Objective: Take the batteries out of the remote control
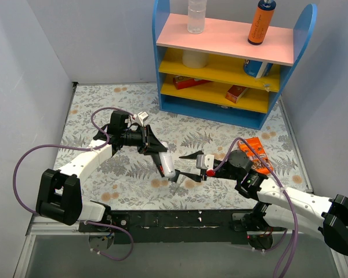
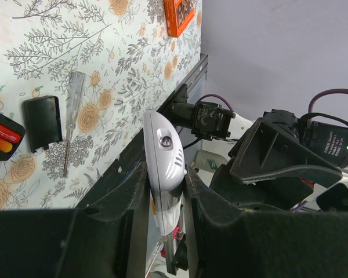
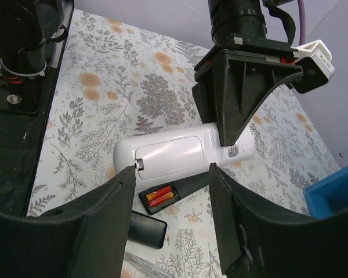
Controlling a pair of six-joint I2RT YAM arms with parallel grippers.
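The black remote control [image 3: 185,188] lies on the flowered mat with its back compartment open. Two red and orange batteries [image 3: 160,196] sit side by side inside it. Its small black cover [image 3: 146,229] lies detached beside it. The remote's open end [image 2: 0,134] and the cover [image 2: 42,123] also show in the left wrist view. My left gripper [image 2: 165,174] is shut on a white, rounded handheld device [image 2: 164,153] and holds it above the black remote. This device also shows in the top view [image 1: 169,165]. My right gripper [image 3: 173,171] is open and empty, its jaws spread just in front of the white device.
A screwdriver with a clear handle [image 2: 69,124] lies beside the cover. A flat orange pack [image 1: 258,153] lies behind my right arm. A blue shelf unit [image 1: 220,63] with bottles and boxes stands at the back. Grey walls close both sides.
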